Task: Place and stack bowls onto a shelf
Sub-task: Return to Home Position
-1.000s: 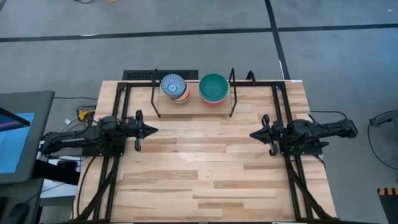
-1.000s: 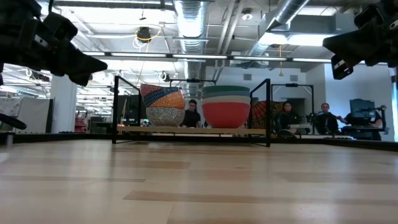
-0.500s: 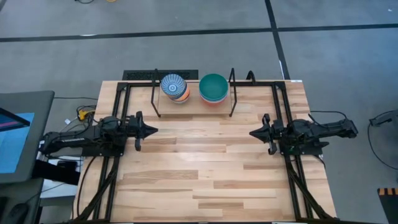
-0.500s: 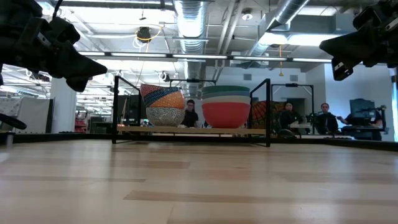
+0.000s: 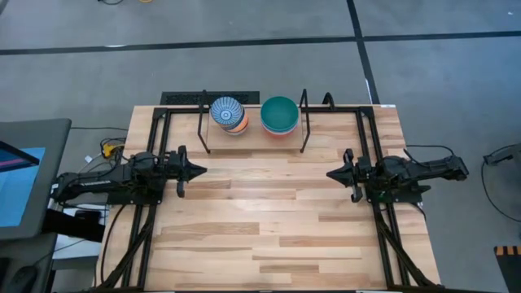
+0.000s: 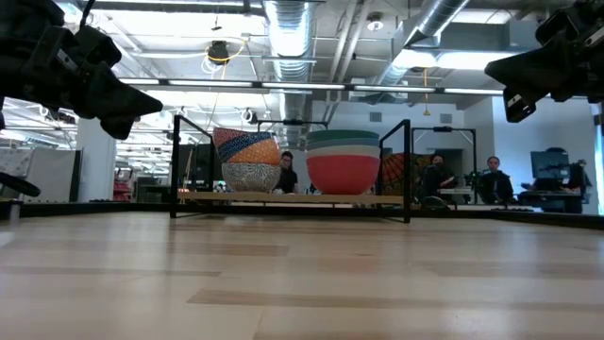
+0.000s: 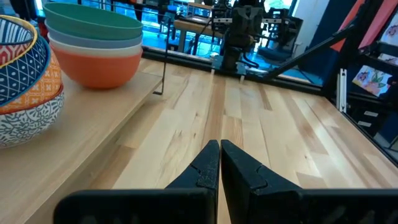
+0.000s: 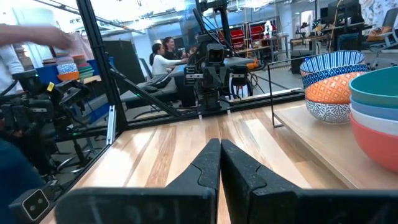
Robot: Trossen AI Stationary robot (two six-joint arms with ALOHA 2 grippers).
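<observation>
Two stacks of bowls stand on the shelf (image 5: 252,138), a light-wood plank on black wire legs at the table's far edge. The left stack (image 5: 229,115) has a blue-white striped bowl on top, with patterned bowls under it (image 6: 247,161) (image 7: 18,81). The right stack (image 5: 279,116) has a teal bowl on top and a red-orange one at the bottom (image 6: 343,161) (image 7: 96,43) (image 8: 373,118). My left gripper (image 5: 202,171) (image 7: 219,149) hovers shut at the table's left side. My right gripper (image 5: 330,174) (image 8: 220,147) hovers shut at the right side.
Black frame rails (image 5: 155,138) (image 5: 368,130) run along both sides of the table. The wooden tabletop (image 5: 269,220) lies bare between the arms and toward the near edge. People sit in the room beyond the table (image 6: 491,175). A monitor (image 5: 20,175) stands off the table's left.
</observation>
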